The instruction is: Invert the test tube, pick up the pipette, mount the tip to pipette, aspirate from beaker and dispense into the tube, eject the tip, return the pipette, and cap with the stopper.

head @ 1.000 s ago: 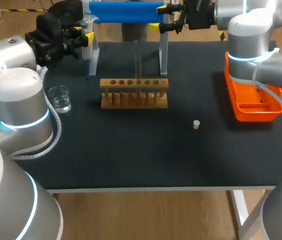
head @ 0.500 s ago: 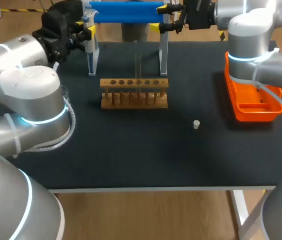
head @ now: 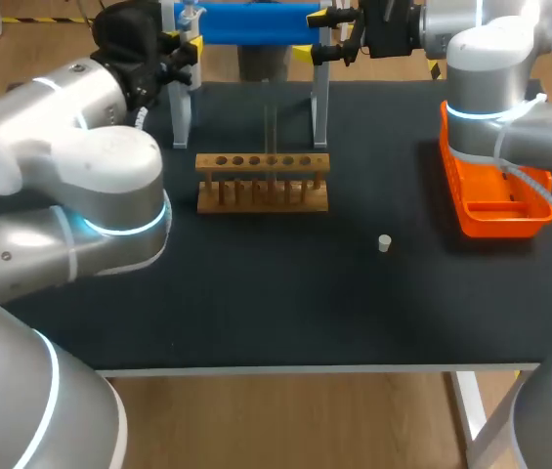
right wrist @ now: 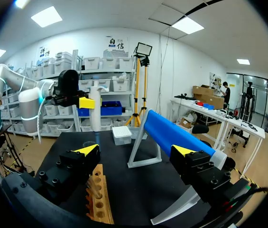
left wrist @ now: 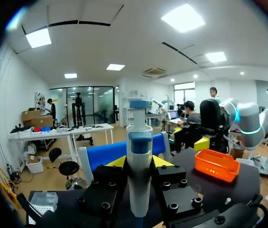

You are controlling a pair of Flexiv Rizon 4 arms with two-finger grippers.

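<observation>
My left gripper (head: 180,47) is shut on the white and blue pipette (head: 189,14) at the left end of the blue bar stand (head: 246,21). In the left wrist view the pipette (left wrist: 139,161) stands upright between the yellow fingertips (left wrist: 117,161). A clear test tube (head: 269,127) stands in the wooden rack (head: 263,181). The small white stopper (head: 384,243) lies on the mat to the rack's right. My right gripper (head: 329,37) hangs open by the stand's right end, nothing between its fingers (right wrist: 88,148). The beaker is hidden behind my left arm.
An orange tray (head: 495,195) sits at the table's right edge under my right arm. A clear box of tips (left wrist: 43,202) shows beside my left gripper. The rack (right wrist: 98,197) lies under my right gripper, with the blue bar (right wrist: 176,135) ahead of it.
My left arm has swung in over the table's left side, carrying the pipette to the right by the stand's left post. It now covers the beaker. The right arm is unchanged.
</observation>
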